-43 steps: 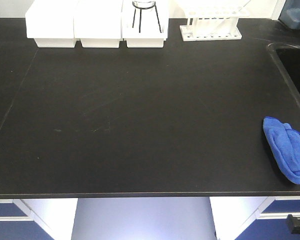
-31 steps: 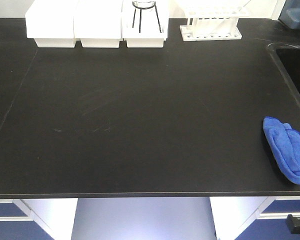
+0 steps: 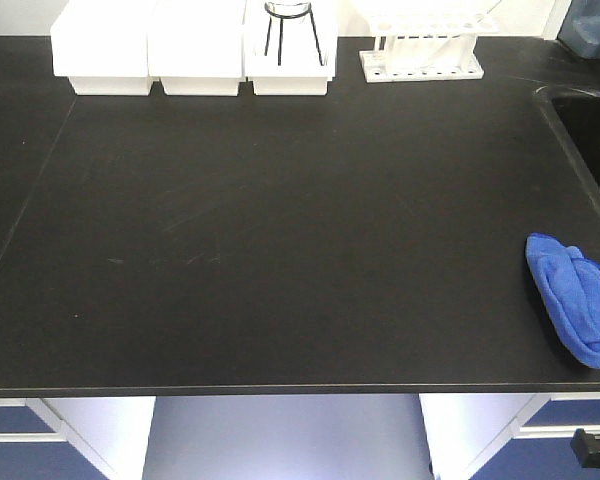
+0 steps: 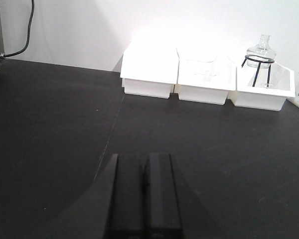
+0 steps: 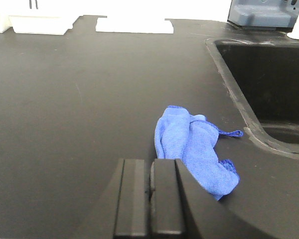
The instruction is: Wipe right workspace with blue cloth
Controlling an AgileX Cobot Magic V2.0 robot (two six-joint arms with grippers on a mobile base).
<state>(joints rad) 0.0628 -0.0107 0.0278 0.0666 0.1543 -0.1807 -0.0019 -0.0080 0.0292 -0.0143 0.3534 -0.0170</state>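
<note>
The blue cloth (image 3: 573, 298) lies crumpled at the right front edge of a black countertop (image 3: 280, 220), beside a sink. In the right wrist view the blue cloth (image 5: 195, 149) sits just ahead and to the right of my right gripper (image 5: 150, 167), which is shut and empty; its right finger hides the cloth's near edge. My left gripper (image 4: 143, 162) is shut and empty, low over bare countertop (image 4: 50, 124). This countertop carries white bins and a test-tube rack. The right workspace with the small black box is out of view.
Three white bins (image 3: 190, 45), one holding a glass flask on a black stand (image 3: 288, 25), and a test-tube rack (image 3: 420, 50) line the back edge. A sunken black sink (image 5: 269, 74) lies right of the cloth. A blue-grey box (image 5: 261, 12) stands behind it.
</note>
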